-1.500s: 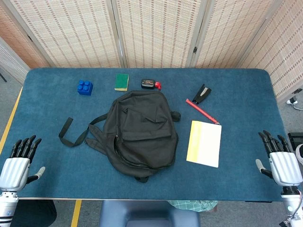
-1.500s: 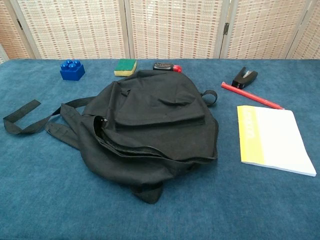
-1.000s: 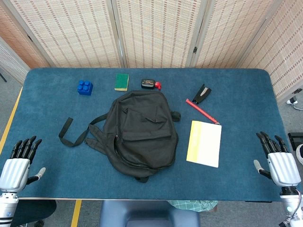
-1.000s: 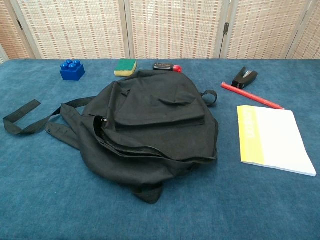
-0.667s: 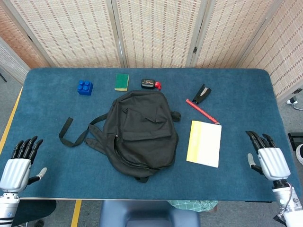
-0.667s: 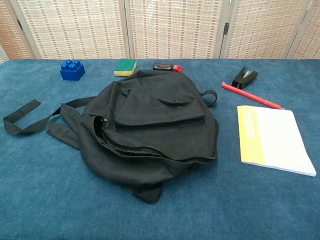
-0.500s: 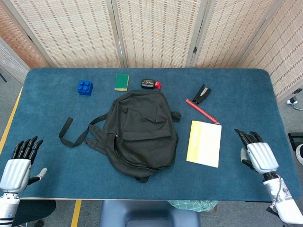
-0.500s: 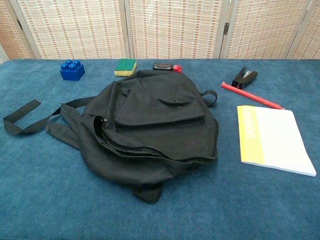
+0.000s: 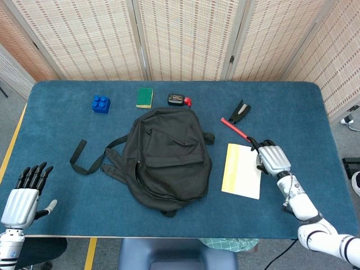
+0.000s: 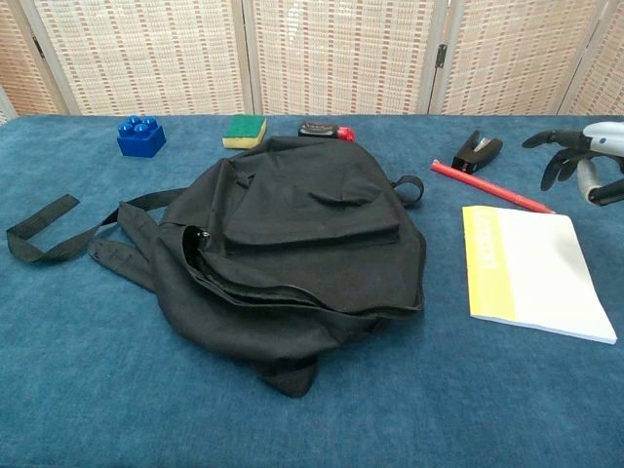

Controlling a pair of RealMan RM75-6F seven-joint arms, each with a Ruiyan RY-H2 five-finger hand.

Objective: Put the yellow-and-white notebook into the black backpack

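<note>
Right hand [image 9: 273,158] over notebook [image 9: 242,170] far edge, fingers apart, empty; notebook flat beside backpack [image 9: 167,160]; risks: knocking red pen [image 9: 240,132], thin edge slipping; left hand [image 9: 21,199] open, idle.

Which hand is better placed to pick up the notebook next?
The right hand: it hangs open over the right edge of the yellow-and-white notebook. The left hand sits at the near left corner, to the left of the black backpack.

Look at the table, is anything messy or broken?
Nothing looks broken or spilled. The black backpack just lies slumped flat, its strap trailing out sideways, and the red pen sits slanted by the yellow-and-white notebook.
</note>
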